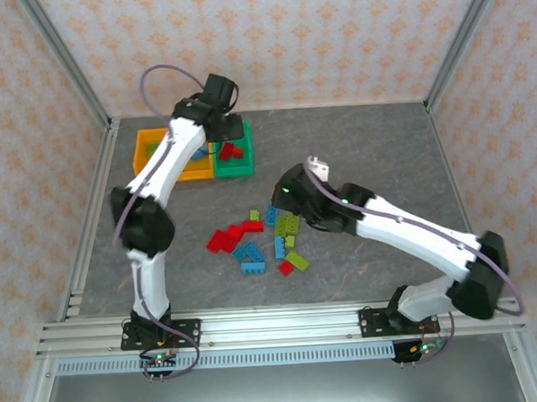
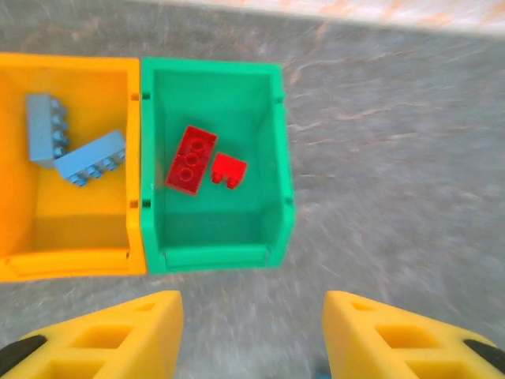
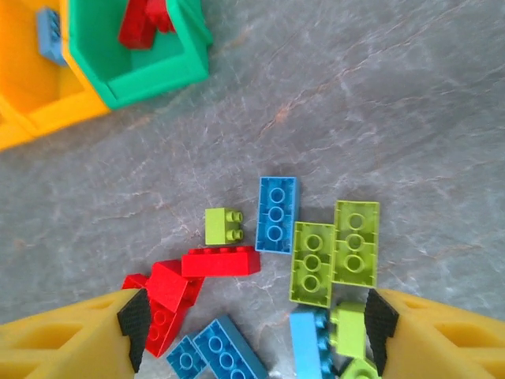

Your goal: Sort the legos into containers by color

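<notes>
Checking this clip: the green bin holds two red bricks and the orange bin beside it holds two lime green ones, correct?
Not quite. The green bin does hold two red bricks, but the orange bin beside it holds two blue bricks, not lime green ones. The left wrist view shows this.

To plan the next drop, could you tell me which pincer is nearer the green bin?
Left. The left pincer hovers right beside the green bin; the right pincer is well away from it, above the loose bricks.
</notes>
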Robot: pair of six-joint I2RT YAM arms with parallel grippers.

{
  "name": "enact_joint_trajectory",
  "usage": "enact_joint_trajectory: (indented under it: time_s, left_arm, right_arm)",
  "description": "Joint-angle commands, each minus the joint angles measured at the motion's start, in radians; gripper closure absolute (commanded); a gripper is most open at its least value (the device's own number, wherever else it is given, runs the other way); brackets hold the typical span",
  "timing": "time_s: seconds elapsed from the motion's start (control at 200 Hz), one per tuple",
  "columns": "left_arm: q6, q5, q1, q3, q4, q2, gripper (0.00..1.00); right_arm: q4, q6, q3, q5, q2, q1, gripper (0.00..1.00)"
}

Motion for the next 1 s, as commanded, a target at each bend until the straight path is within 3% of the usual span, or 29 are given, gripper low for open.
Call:
enact_joint_trajectory:
  time_s: [0.0,0.21,0.36,0.49,0.731,0.996]
  left_arm:
    - [0.037,0.056,-0.013,-0.191,0.074,-0.219,0.5]
    - [0.142,0.156,-0.016,-0.557,0.064,-0.525,0.48]
    - [0.18,0.221,-0.016,-0.65,-0.002,-0.68,0.43]
    - [0.188,0.203,-0.017,-0.712,-0.003,-0.785,0.39]
    - [0.147,0.199,-0.017,-0.749,0.008,-0.791,0.38]
    - [0.143,0.207,-0.017,-0.75,0.037,-0.774,0.34]
  right_arm:
    - [-0.089,-0.056,0.111,-0.068,0.134,-0.003,0.27]
    - [-0.17,-0.094,0.261,-0.087,0.36,-0.033,0.28]
    - [-0.128,-0.103,0.273,-0.13,0.453,-0.068,0.33]
    - [-0.114,-0.092,0.284,-0.127,0.516,-0.086,0.39]
    - [-0.068,-0.121,0.275,-0.118,0.577,-0.107,0.42]
    - [-0.07,-0.149,0.3,-0.118,0.63,-0.12,0.59]
